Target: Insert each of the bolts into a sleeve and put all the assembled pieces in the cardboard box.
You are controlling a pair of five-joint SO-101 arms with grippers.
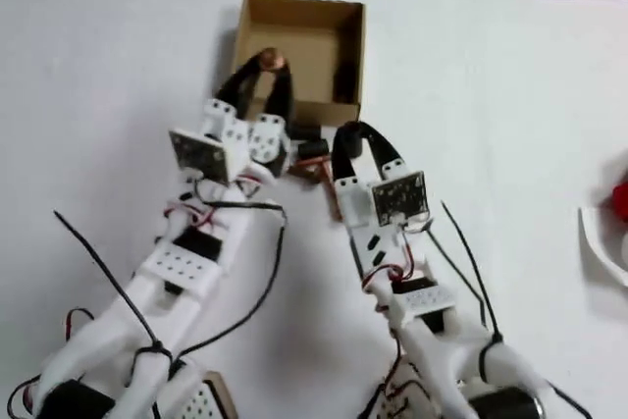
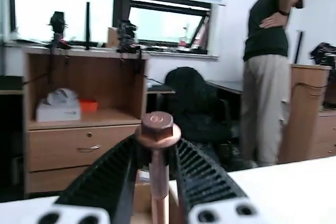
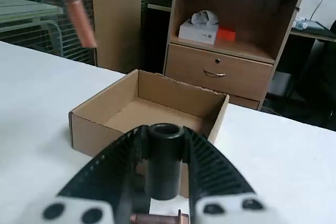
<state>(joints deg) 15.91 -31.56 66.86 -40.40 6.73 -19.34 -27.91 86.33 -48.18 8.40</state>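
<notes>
Two loads near frame centre: left gripper point(image 1: 267, 64) clamps a bolt point(image 2: 158, 129), right gripper point(image 1: 348, 131) a sleeve point(image 3: 164, 156); misalignment could jam insertion.

The cardboard box point(image 1: 251, 17) sits open on the white counter point(image 1: 118, 85). Over the box's near-left part, the left pincer point(image 1: 268, 62) grips a copper bolt point(image 1: 276, 59). Just outside the box's near wall, by its right corner, the right pincer point(image 1: 350, 130) clasps a black sleeve point(image 1: 348, 137). Near that wall, between the arms, lies a second bolt point(image 1: 318, 173).
</notes>
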